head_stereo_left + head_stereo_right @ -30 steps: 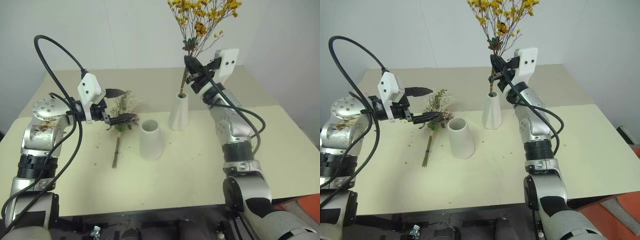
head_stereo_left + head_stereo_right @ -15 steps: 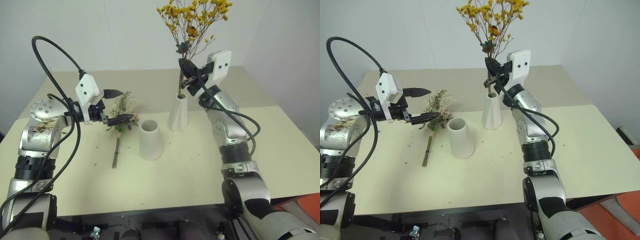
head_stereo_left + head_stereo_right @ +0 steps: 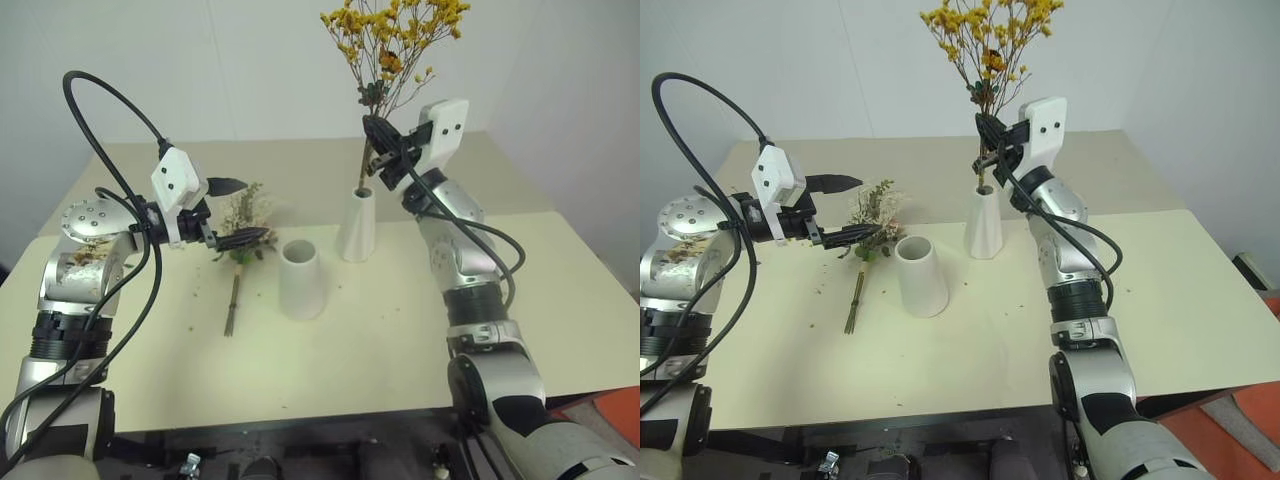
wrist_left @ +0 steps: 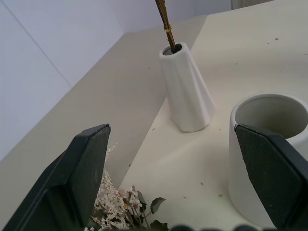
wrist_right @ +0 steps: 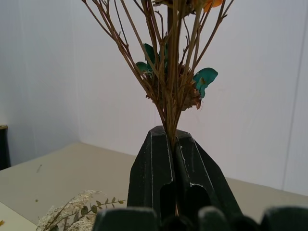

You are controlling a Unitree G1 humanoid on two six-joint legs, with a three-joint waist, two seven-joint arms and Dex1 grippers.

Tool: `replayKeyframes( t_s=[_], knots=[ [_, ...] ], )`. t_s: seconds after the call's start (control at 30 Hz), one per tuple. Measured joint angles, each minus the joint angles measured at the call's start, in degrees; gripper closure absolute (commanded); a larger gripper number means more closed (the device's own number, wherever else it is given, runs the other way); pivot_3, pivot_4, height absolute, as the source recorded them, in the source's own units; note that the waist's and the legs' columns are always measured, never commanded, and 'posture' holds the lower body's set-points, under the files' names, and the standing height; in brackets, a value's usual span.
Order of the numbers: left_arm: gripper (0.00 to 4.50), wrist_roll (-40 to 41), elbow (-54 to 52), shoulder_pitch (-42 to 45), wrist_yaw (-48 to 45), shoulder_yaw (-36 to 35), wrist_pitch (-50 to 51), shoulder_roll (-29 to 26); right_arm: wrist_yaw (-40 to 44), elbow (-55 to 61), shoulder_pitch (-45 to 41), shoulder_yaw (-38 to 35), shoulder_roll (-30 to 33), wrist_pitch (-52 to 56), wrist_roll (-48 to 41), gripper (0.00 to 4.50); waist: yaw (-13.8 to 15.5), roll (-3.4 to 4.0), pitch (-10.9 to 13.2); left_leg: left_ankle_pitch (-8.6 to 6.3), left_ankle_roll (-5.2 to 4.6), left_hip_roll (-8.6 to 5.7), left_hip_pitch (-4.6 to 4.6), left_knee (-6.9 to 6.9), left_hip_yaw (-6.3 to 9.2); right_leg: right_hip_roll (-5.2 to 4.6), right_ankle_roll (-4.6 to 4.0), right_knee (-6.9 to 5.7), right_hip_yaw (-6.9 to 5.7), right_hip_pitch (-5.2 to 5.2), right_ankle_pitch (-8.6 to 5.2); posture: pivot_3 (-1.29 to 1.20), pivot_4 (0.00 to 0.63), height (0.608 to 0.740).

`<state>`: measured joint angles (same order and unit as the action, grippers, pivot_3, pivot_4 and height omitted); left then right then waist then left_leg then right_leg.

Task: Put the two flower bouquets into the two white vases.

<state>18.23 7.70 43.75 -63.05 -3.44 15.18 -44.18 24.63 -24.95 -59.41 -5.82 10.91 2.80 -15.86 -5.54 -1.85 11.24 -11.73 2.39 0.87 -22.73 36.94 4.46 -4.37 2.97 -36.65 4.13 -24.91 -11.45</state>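
Observation:
My right gripper (image 3: pixel 378 140) is shut on the thin brown stems of the yellow bouquet (image 3: pixel 392 40), and the right wrist view shows the stems (image 5: pixel 173 96) pinched between its fingers. The stem ends sit in the narrow mouth of the tall slim white vase (image 3: pixel 357 225), as the left wrist view shows at the vase (image 4: pixel 185 89). The short wide white vase (image 3: pixel 301 278) stands empty in front and to the left of it. The pink and cream bouquet (image 3: pixel 240 235) lies on the table left of the short vase. My left gripper (image 3: pixel 236 211) hangs open at its flower head.
The cream table (image 3: pixel 400 330) carries small flower crumbs around the lying bouquet. Black cables loop over my left arm (image 3: pixel 85 260). A white wall stands behind the table, and the table's right edge runs close beside my right arm.
The head of the yellow bouquet has swayed slightly to the left, with its stems still in the tall vase. Both grippers keep their places and states.

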Motion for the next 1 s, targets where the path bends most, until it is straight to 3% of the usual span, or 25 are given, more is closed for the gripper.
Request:
replayKeyframes(
  t_s=[1.0],
  knots=[
    [0.00, 0.06, -0.37, -1.26, 0.67, 0.00, 0.07, 0.29, 0.08, -2.79, -1.01, -0.50, 1.80, 0.48, 0.56, 4.48, -0.04, 0.01, 0.01, 0.00, 0.00, 0.00, -0.19, -0.02, 0.00, 0.00, 0.00, -0.02, 0.00, -0.17, 0.00, 0.00, 0.150, 0.740]
  ],
)
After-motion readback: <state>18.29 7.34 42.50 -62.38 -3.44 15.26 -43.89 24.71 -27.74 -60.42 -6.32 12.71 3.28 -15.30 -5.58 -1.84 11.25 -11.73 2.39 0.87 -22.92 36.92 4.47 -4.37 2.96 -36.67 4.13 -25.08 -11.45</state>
